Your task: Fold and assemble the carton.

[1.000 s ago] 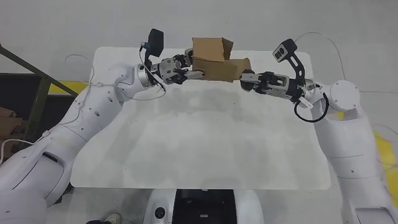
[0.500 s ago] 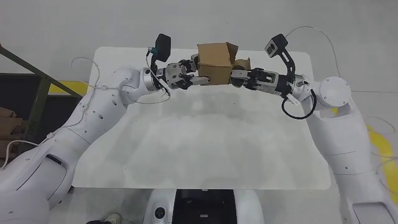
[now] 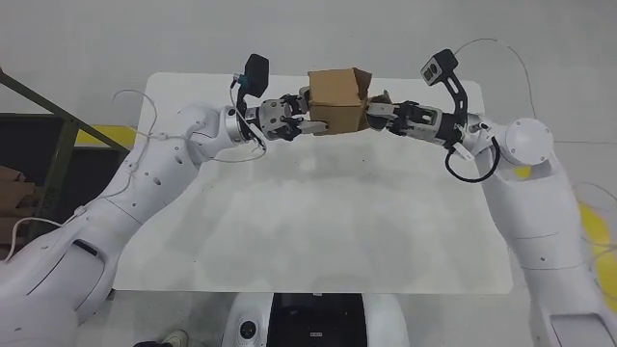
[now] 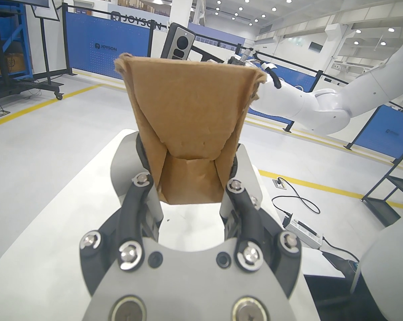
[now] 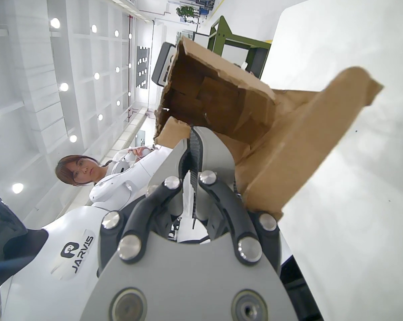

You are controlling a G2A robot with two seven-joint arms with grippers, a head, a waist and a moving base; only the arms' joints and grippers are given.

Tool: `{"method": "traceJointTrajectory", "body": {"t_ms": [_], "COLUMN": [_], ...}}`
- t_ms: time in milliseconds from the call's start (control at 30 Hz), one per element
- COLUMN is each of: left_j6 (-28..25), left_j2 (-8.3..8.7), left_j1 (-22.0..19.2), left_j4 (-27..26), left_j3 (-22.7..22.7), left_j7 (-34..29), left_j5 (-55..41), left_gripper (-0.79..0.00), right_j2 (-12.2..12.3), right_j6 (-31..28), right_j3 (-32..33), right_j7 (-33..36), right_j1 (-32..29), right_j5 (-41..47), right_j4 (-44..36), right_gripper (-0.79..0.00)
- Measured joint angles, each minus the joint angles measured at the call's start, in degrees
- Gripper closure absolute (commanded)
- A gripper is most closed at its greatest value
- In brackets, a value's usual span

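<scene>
so the brown cardboard carton [image 3: 337, 98] sits between both claws, left claw [image 3: 308, 121] clamped wide across its body, right claw [image 5: 190, 141] squeezed shut against its ragged rim [image 5: 164, 108]

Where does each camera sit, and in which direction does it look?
Top view: above the arms, looking down at the white table; both arms show.
Left wrist view: on that wrist, facing forward along the left gripper, other arm beyond.
Right wrist view: on that wrist, along the right gripper.
All share the brown cardboard carton.
</scene>
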Motion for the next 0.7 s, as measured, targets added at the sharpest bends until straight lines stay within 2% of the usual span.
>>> {"method": "traceJointTrajectory", "body": {"t_ms": [233,500,700], "left_j6": [0.00,0.00,0.00], "left_j2": [0.17,0.41,0.68], "left_j1": [0.64,1.01,1.29], "left_j4": [-1.03,-2.25,-2.50], "left_j3": [-0.16,-0.16,-0.32], "left_j7": [-0.67,-1.26,-1.23], "left_j5": [0.01,-0.01,-0.27], "left_gripper": [-0.314,-0.311,-0.314], "right_j2": [0.23,-0.72,-0.97], "right_j6": [-1.04,-1.90,-1.99], "right_j3": [2.03,-2.30,-4.07], "right_j7": [-3.66,-7.12,-6.43], "right_j1": [1.16,6.27,7.92], "right_j5": [-0.03,-2.21,-3.36], "right_j4": [1.47,6.33,7.32], "right_gripper": [0.000,0.000,0.000]}}
